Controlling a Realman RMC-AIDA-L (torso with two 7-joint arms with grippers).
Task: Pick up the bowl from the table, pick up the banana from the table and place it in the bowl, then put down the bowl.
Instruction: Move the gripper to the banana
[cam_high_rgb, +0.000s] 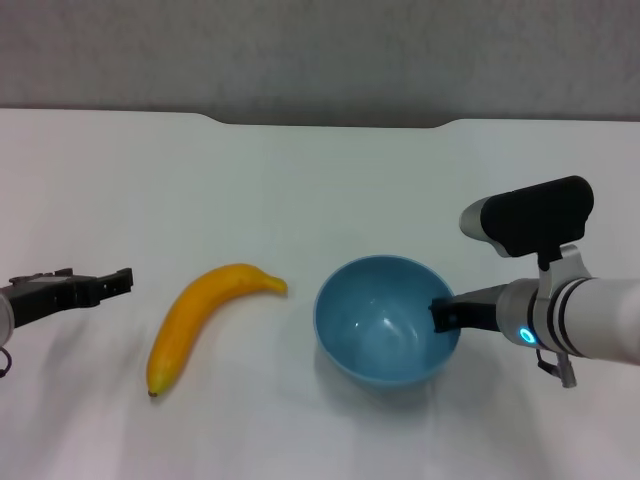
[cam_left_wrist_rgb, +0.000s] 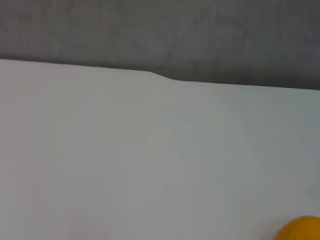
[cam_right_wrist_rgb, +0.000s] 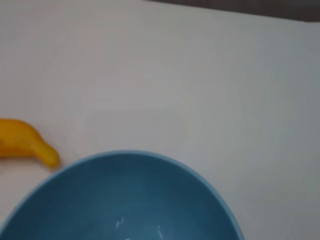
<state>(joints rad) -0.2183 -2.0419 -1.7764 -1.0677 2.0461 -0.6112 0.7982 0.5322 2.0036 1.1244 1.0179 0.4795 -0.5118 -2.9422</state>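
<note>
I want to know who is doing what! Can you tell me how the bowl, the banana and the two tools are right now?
bowl: empty, tilted, its rim gripped by the right tool.
banana: lying on the table, untouched, beside the bowl.
right tool: shut on the bowl's rim.
left tool: off to the banana's left, holding nothing.

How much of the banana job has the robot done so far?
Not much yet. The right gripper is at the rim of the blue bowl, which looks tilted, so picking it up seems to be starting. The banana lies on the table, beside the bowl. The left gripper waits off to the banana's side. Still left: grabbing the banana, dropping it in, setting the bowl down.
</note>
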